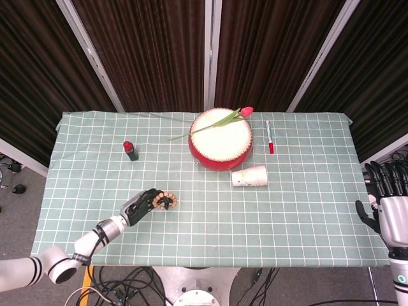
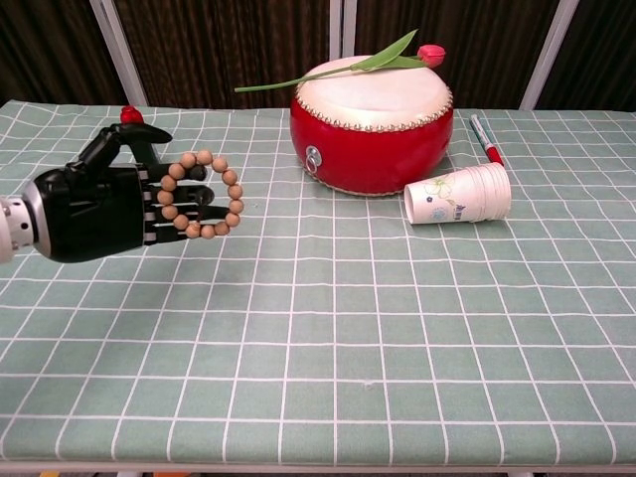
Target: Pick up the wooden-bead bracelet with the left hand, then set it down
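The wooden-bead bracelet (image 2: pixel 236 206) is a ring of light brown beads looped over the fingers of my black left hand (image 2: pixel 104 202). The hand holds it at the table's front left, thumb raised above the ring. From the head view the same left hand (image 1: pixel 141 205) carries the bracelet (image 1: pixel 172 201) at its fingertips; I cannot tell how high above the cloth. My right hand (image 1: pixel 390 210) hangs off the table's right edge, fingers apart and holding nothing.
A red drum (image 2: pixel 373 124) with a tulip (image 2: pixel 429 54) across its top stands at the centre back. A paper cup (image 2: pixel 459 196) lies on its side to the drum's right, with a red-capped pen (image 2: pixel 484 137) behind it. A small red-capped tube (image 1: pixel 130 150) stands at the back left.
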Available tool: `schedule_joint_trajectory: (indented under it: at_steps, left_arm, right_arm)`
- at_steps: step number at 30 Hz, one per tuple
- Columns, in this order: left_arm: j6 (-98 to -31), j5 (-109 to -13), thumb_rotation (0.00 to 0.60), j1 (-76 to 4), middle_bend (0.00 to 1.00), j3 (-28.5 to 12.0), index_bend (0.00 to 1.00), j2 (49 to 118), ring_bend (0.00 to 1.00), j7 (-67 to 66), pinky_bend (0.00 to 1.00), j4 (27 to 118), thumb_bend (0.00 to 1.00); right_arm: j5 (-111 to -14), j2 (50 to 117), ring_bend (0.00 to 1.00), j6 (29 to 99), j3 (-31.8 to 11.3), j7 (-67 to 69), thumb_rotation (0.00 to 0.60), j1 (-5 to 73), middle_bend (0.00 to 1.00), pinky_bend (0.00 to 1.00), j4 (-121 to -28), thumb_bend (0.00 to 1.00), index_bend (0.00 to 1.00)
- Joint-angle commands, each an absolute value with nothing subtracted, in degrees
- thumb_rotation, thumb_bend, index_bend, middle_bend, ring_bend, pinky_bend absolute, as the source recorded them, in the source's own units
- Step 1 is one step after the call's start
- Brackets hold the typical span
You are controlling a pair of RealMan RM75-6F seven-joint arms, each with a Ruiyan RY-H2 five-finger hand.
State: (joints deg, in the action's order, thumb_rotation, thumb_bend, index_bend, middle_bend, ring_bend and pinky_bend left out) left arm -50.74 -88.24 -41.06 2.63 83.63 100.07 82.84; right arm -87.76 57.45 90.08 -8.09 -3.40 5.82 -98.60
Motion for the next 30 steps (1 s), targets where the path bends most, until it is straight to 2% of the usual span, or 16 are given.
schedule_joint_trajectory:
  at_steps: [1,8,13,20,24,30]
  left_arm:
    - [-50.11,-84.02,0.177,-39.61,0.56,1.19,0.52,84.52,0.26,93.72,0.07,83.89,0.48]
    - [-48.91,-81.19,0.282,-38.76,0.59,-0.35,0.56,85.01,0.26,87.94,0.07,84.71,0.48]
    - [-48.09,-78.89,0.344,-38.14,0.64,-1.60,0.60,85.34,0.30,83.97,0.07,85.16,0.46]
    - [-46.62,-77.24,0.351,-37.39,0.66,-3.09,0.62,85.55,0.32,80.87,0.07,85.85,0.43]
    - [-45.97,-77.01,0.374,-37.01,0.66,-3.81,0.63,85.60,0.33,80.29,0.07,86.02,0.44]
    - [-45.64,-77.27,0.368,-36.23,0.67,-4.56,0.63,85.78,0.33,79.72,0.07,86.08,0.45]
  right_arm:
    - [-87.75,57.37,0.00,90.03,-8.10,-3.19,0.600,5.85,0.08,0.00,-98.52,0.27,0.00]
    - [-87.65,57.61,0.00,89.95,-7.92,-2.60,0.600,5.77,0.08,0.00,-98.01,0.27,0.00]
    - [-87.60,57.72,0.00,90.02,-7.85,-2.33,0.600,5.67,0.08,0.00,-97.74,0.27,0.00]
    - [-87.48,57.90,0.00,89.95,-7.76,-2.15,0.600,5.62,0.08,0.00,-97.48,0.27,0.00]
    - [-87.56,57.95,0.00,89.95,-7.73,-2.12,0.600,5.63,0.08,0.00,-97.39,0.27,0.00]
    - [-87.63,58.05,0.00,90.23,-7.75,-1.94,0.600,5.52,0.08,0.00,-97.20,0.27,0.00]
